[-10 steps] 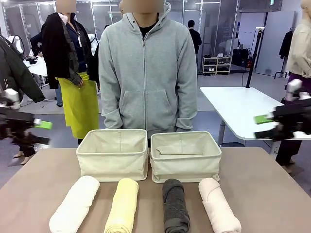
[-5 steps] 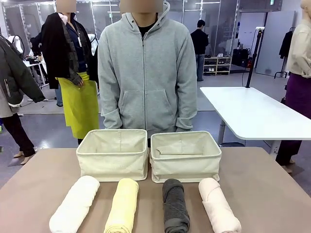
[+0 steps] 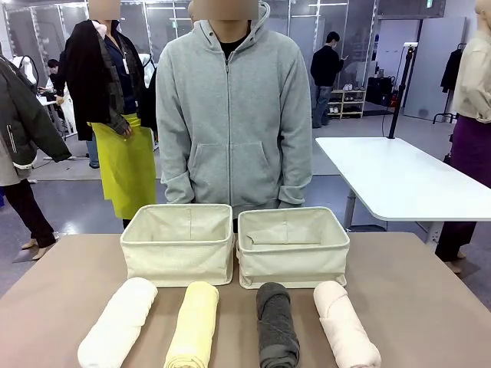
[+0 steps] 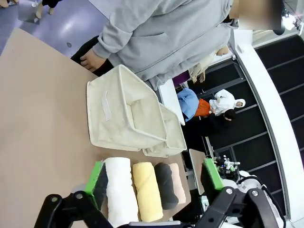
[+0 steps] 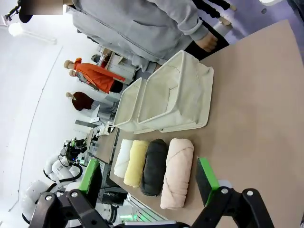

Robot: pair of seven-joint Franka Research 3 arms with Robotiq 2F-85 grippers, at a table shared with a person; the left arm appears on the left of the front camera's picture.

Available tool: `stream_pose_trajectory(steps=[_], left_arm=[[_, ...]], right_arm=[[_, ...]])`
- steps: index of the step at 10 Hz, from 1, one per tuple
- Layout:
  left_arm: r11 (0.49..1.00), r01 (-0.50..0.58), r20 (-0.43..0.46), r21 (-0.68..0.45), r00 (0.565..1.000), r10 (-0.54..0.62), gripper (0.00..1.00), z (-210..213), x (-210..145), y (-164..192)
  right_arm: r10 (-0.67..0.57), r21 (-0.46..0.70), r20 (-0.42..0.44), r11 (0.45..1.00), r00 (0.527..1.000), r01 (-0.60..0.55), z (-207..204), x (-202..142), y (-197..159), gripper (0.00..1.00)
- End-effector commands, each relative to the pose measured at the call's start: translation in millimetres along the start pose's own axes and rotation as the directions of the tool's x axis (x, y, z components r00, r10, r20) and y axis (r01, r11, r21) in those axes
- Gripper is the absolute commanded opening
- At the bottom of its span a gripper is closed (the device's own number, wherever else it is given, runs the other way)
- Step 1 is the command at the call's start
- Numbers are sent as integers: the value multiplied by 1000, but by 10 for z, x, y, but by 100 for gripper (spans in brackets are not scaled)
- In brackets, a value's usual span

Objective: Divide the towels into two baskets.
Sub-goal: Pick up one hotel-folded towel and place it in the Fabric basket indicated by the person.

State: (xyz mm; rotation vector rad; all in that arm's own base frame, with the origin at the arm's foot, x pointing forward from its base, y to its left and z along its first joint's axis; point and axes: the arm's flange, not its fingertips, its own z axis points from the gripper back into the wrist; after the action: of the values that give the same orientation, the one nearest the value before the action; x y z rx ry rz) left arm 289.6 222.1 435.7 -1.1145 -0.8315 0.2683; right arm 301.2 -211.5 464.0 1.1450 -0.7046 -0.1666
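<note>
Wrist views: left gripper [image 4: 155, 175], right gripper [image 5: 148, 176] spread wide, empty. Front: towels [image 3: 193, 322] before baskets [image 3: 176, 208], unmoved; grippers at frame edges a second ago.

Person in grey hoodie [image 3: 230, 115] behind brown table [image 3: 430, 307]; white table [image 3: 383, 176] beyond.

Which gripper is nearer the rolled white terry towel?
Left. The left gripper hangs open on the side of the rolled white terry towel; the right gripper hangs open at the row's opposite end, beside the pale pink rolled towel.
</note>
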Motion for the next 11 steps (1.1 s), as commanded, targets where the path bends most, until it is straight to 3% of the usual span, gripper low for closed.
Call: stream_pose_trajectory(steps=[1,11], left_arm=[[1000,-3,1,-11,1000,3,100,-4,-5,11],[1000,-3,1,-11,1000,3,100,-4,-5,11]], right_arm=[[-3,6,7,1000,1000,3,22,-4,-12,100],[-3,6,7,1000,1000,3,22,-4,-12,100]])
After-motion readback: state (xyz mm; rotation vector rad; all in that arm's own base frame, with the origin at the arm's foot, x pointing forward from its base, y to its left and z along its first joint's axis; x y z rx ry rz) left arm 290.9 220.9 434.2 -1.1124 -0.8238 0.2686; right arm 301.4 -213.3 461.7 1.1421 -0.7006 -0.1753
